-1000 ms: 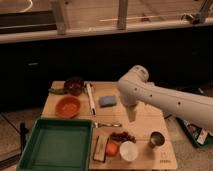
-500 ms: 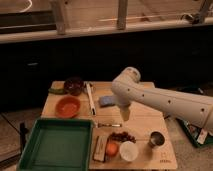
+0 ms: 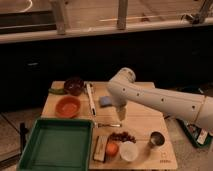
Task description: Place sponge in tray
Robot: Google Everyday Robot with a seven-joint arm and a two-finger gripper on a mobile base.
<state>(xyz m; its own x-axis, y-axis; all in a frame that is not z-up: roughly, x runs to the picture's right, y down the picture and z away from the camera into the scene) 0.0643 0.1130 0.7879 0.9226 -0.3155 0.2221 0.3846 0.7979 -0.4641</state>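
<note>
The sponge (image 3: 105, 101) is a small blue-grey pad lying flat on the wooden table, right of a long white utensil. The green tray (image 3: 60, 121) sits at the front left of the table and has nothing in it. My gripper (image 3: 121, 114) hangs down from the white arm just right of the sponge and slightly nearer the front, well above the table. The arm reaches in from the right and covers the table behind the sponge.
An orange bowl (image 3: 68, 106) and a dark bowl (image 3: 74, 85) stand behind the tray. A fork (image 3: 107, 124), grapes (image 3: 123, 136), an oblong block (image 3: 101, 148), an orange fruit (image 3: 112, 148), a white cup (image 3: 128, 151) and a metal cup (image 3: 156, 141) lie at the front right.
The arm has moved slightly left, bringing my gripper a little closer to the sponge. The objects on the table have not moved.
</note>
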